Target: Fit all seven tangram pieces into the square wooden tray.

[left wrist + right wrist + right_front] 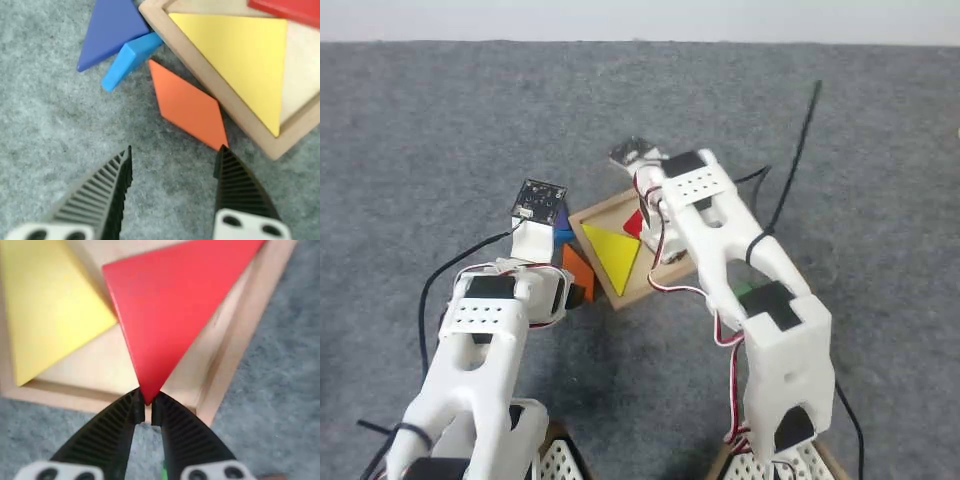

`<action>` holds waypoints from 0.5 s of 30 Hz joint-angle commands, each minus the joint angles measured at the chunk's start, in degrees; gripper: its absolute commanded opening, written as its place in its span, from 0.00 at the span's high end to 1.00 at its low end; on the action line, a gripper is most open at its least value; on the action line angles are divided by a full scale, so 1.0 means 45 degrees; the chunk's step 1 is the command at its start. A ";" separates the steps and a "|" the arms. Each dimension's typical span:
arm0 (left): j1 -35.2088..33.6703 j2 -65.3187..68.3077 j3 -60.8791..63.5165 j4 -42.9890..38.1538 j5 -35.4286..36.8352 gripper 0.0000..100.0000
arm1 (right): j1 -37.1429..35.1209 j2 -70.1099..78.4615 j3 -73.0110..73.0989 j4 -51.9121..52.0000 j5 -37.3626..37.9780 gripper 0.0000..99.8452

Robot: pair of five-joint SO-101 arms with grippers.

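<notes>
The square wooden tray (620, 296) holds a yellow triangle (612, 252) lying flat. My right gripper (147, 402) is shut on the tip of a red triangle (170, 305), which reaches over the tray floor beside the yellow triangle (45, 305), near the tray's rim (235, 350). My left gripper (174, 157) stands open just short of an orange parallelogram (187, 107) that lies on the carpet against the tray's outer wall (250, 125). A dark blue triangle (112, 27) and a light blue piece (130, 57) lie past the orange one.
The floor is grey carpet. A bit of green (743, 289) peeks out beside the right arm (720, 230), which covers the tray's right half from above. Cables (798, 150) trail off behind the tray.
</notes>
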 commanded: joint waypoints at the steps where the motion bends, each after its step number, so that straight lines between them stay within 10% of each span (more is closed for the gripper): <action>1: -0.0020 -0.0508 -0.0049 -0.0332 -0.0078 0.74 | 0.0850 -0.1397 -0.1114 0.0479 0.0234 0.99; 15: -0.0020 -0.0508 -0.0049 -0.0332 -0.0078 0.74 | 0.3409 -0.0967 -0.2051 0.0342 0.0508 0.99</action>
